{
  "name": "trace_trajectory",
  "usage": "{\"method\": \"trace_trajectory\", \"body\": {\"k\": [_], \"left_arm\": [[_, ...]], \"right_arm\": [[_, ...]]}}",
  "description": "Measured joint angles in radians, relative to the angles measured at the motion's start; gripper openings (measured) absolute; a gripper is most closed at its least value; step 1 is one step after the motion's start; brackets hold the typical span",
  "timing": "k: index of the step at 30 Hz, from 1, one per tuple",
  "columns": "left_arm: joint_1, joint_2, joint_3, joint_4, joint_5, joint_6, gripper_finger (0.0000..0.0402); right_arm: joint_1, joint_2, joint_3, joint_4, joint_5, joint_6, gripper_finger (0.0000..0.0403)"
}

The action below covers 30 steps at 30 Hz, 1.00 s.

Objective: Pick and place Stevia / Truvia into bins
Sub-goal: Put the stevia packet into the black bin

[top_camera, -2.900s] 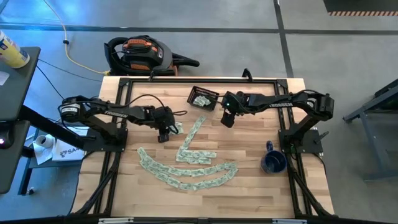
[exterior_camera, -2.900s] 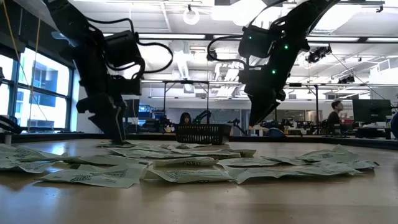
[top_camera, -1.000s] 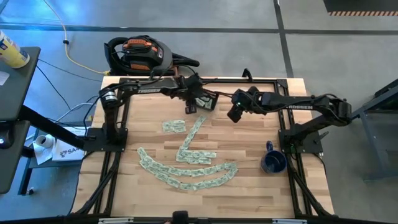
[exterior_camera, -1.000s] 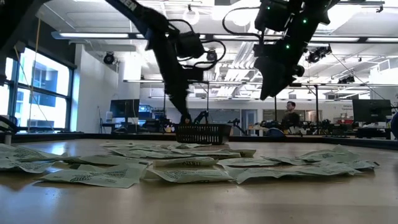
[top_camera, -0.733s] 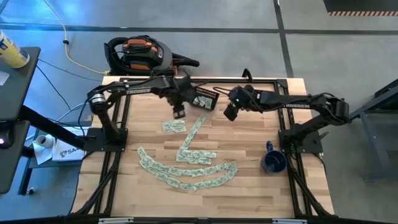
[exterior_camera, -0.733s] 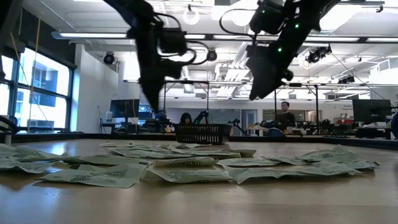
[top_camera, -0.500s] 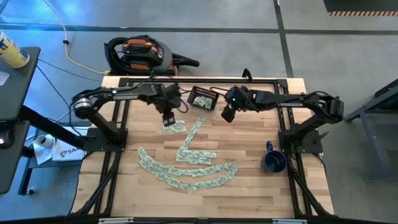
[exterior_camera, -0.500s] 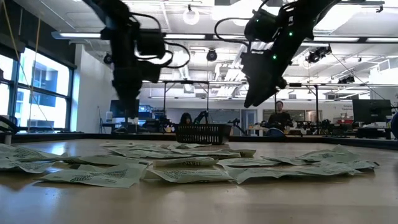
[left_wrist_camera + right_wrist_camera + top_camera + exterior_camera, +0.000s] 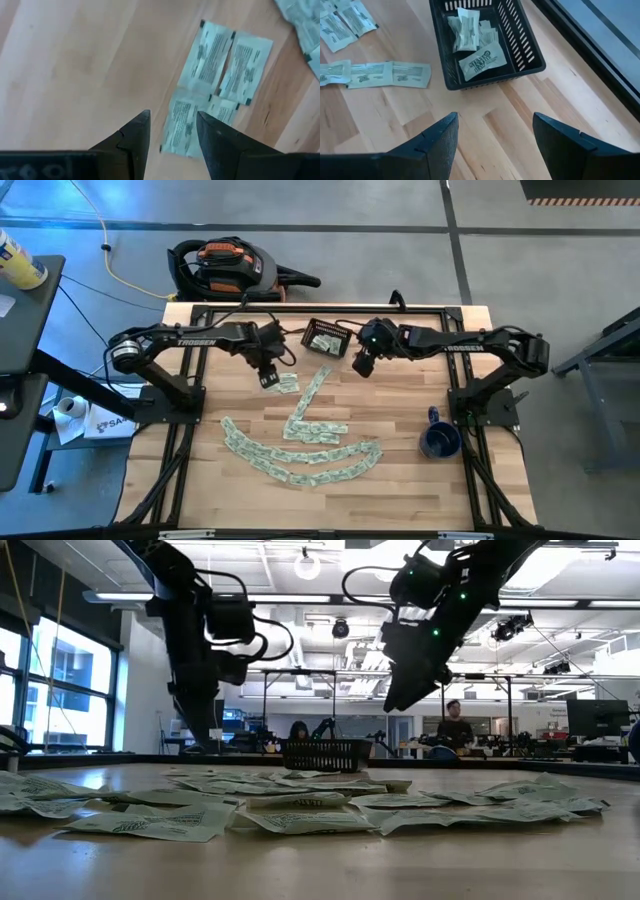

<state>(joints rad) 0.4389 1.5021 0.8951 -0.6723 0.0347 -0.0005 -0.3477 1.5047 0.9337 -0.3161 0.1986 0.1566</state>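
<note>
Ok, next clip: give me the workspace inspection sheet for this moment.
Surface: wooden table, dark frame.
Job's things: sachets in curved rows; a few in the basket.
Clutter: blue mug.
Grippers: left gripper above a sachet cluster, jaws open, empty; right gripper beside the basket, jaws open, empty.
Cables: yellow cable on the floor.
Surroundings: vacuum cleaner behind the table; seated person in the background.

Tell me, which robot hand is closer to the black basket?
The right. The right gripper hangs open just beside the basket, over bare wood. The left gripper is farther away, open above a small cluster of sachets.
</note>
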Motion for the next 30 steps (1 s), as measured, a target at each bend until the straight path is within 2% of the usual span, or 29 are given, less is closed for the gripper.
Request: {"method": "trace_trajectory", "body": {"k": [9,25,30], "left_arm": [[-0.001,0.0,-0.041,0.116,0.048,0.101,0.0193],[-0.001,0.0,-0.203,0.226,0.059,0.068,0.0193],[-0.001,-0.004,-0.251,0.279,0.045,0.006,0.0193]], "right_arm": [[0.001,0.0,0.0,0.0,-0.008,0.05,0.0245],[0.001,0.0,0.0,-0.001,0.033,0.041,0.0245],[0.001,0.0,0.0,-0.001,0.034,0.023,0.0245]]}}
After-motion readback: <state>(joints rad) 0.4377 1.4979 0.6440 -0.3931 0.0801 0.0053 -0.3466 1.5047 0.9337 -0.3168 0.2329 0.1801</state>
